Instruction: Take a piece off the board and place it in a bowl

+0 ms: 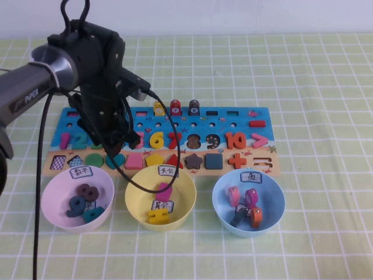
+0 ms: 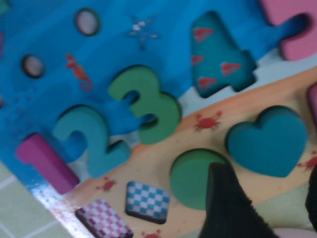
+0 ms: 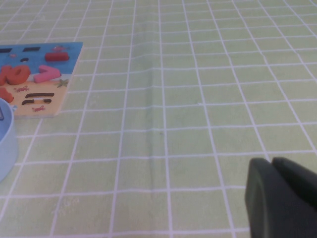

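The left gripper [image 1: 116,153] hangs open over the board [image 1: 245,125]. The heart piece [image 2: 270,141] sits in its slot, far from the yellow bowl [image 1: 140,207]. The right gripper [image 3: 280,198] looks closed, off to the right

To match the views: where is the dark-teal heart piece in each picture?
High view: heart piece on the board's tan strip, under the left gripper.
Left wrist view: right of centre.
Right wrist view: not in it.
Shared landmark: green disc beside it.
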Available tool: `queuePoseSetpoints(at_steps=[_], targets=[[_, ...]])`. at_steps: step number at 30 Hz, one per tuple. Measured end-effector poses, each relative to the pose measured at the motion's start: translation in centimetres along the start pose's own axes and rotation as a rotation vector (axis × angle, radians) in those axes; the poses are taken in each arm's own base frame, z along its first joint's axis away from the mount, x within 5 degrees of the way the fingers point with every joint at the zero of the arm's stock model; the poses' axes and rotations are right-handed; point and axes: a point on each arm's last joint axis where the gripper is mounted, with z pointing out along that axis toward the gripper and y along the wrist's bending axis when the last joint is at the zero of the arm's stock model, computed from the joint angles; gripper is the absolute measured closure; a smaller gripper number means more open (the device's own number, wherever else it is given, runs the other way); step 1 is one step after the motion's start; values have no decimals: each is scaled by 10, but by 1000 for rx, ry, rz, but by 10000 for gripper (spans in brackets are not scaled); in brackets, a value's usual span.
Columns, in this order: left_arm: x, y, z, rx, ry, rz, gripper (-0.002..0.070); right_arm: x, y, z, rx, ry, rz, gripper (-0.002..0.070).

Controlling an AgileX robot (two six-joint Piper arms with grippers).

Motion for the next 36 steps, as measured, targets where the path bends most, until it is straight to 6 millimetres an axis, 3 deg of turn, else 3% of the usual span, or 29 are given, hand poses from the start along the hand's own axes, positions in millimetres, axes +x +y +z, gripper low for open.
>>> queuePoseSetpoints(at_steps=[13, 25, 36], targets=[[-1, -4, 0, 54, -15, 162, 363, 0, 0, 0, 0, 0, 0, 694], [11, 35, 7, 66, -33, 380, 363, 0, 0, 0, 0, 0, 0, 694], [6, 20, 4, 217, -136, 484, 363, 0, 0, 0, 0, 0, 0, 694]])
